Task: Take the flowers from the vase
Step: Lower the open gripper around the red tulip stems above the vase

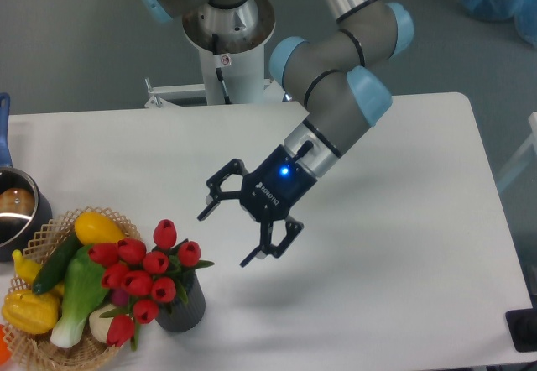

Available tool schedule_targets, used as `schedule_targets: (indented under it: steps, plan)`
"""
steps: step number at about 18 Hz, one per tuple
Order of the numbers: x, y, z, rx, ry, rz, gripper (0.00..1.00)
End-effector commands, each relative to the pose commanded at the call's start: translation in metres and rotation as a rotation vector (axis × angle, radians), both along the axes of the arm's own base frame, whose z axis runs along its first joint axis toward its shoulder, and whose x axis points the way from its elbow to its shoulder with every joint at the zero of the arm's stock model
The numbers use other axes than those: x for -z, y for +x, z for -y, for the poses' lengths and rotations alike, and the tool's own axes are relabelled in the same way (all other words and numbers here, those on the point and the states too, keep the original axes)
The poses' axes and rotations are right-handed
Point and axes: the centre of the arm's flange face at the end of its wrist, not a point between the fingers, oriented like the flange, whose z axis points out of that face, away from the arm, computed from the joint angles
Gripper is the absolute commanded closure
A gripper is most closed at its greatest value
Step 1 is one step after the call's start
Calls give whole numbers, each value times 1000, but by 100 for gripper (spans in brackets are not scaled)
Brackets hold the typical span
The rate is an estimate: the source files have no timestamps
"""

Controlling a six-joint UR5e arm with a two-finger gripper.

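While glossy flowers (143, 274) fill the ribbed vase (180, 308), the hand (226, 237) gapes.

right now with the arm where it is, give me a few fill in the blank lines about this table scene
1. The flowers sit in the ____, which stands on the table.
2. The gripper is ____ and holds nothing.
3. The tulip buds are ____ in colour.
4. The wicker basket of vegetables stands to the camera's ____ of the vase.

Missing words: vase; open; red; left
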Motion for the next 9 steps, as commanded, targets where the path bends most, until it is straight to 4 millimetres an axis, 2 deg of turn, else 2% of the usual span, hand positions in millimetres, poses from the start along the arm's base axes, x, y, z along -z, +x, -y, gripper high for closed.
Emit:
schedule_targets:
  steps: [4, 9]
  plan:
    - [-1, 4, -18, 28, 15, -19, 0]
    - [0, 17, -30, 58, 23, -30, 0]
